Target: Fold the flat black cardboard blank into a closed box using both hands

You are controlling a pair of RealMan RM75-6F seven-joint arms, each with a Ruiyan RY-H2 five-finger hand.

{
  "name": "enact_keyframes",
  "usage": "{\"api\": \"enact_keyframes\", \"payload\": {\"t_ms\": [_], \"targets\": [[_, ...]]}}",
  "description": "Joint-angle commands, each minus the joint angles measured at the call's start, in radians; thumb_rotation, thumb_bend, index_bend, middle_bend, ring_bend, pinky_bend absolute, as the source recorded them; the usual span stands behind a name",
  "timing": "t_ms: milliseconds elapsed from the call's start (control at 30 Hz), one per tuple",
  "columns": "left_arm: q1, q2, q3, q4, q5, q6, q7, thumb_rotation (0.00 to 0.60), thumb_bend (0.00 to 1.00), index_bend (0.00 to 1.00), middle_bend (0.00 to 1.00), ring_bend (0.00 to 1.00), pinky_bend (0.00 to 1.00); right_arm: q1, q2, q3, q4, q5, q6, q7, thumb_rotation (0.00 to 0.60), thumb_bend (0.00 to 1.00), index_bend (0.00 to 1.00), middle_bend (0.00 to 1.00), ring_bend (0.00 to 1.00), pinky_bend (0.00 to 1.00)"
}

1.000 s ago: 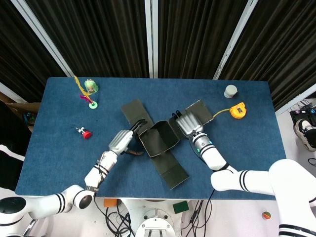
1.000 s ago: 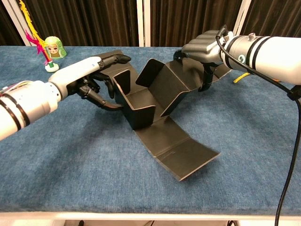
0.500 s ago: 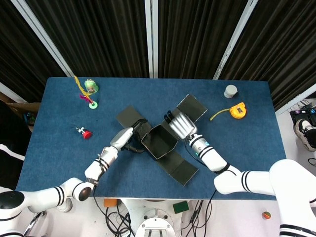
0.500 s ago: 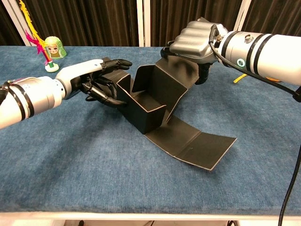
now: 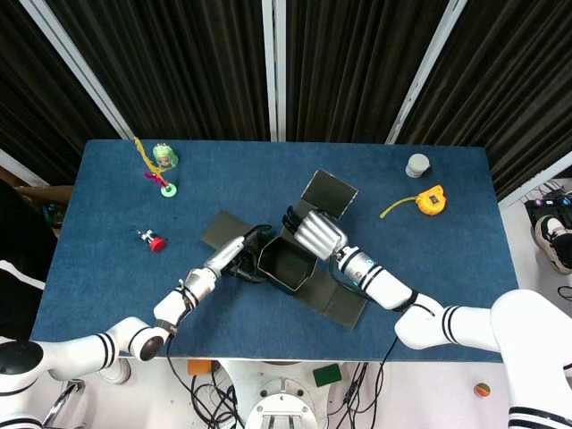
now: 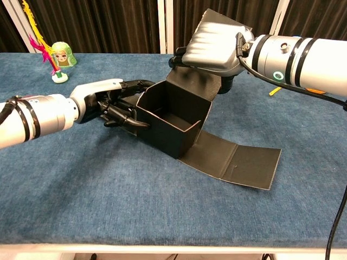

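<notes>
Covering nearly the whole scene, the blue tabletop [image 5: 429, 259] carries everything. Near its middle sits the black cardboard blank [image 6: 172, 122], partly folded: its walls stand up around an open tray, one long flap [image 6: 233, 161] lies flat on the tabletop toward the robot's right, and another flap [image 5: 327, 193] rises tilted at the far side.

From the right, the right hand [image 6: 212, 50] sits over the far wall of the blank, its back upward and its fingers curled down against the raised flap; whether they actually clamp the card cannot be told. From the left, the left hand [image 6: 108, 103] lies low against the blank's left wall, with its dark fingers [image 6: 128, 110] a little apart and touching the card, not wrapped around anything.

Smaller things stand well apart from the blank: a yellow tape measure [image 5: 431, 199] and a small grey cap [image 5: 417, 165] at the far right, a green-haired toy figure [image 6: 63, 56] with a feathered stick [image 6: 36, 36] at the far left, and a little red object [image 5: 155, 240] on the left.
</notes>
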Motion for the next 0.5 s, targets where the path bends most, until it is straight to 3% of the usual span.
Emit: {"api": "enact_keyframes", "payload": {"t_ms": [33,233,500], "targets": [[-0.013,0.008,0.017,0.004,0.046,-0.027,-0.103,0.6,0.14,0.0,0.0,0.49,0.9,-0.006,-0.017,0.006,0.045,-0.071,-0.004,0.063,0.6,0.33,0.44,0.3,0.73,1.0],[-0.03,0.002,0.049,0.038,0.116,-0.016,-0.218,0.6,0.14,0.0,0.0,0.49,0.9,-0.019,-0.048,0.013,0.119,-0.168,0.004,0.154,0.6,0.33,0.43,0.29,0.73,1.0],[-0.045,-0.017,0.077,0.074,0.14,-0.001,-0.309,0.6,0.14,0.07,0.08,0.5,0.9,-0.033,-0.093,0.032,0.189,-0.249,0.015,0.231,0.6,0.33,0.41,0.28,0.73,1.0]]}}
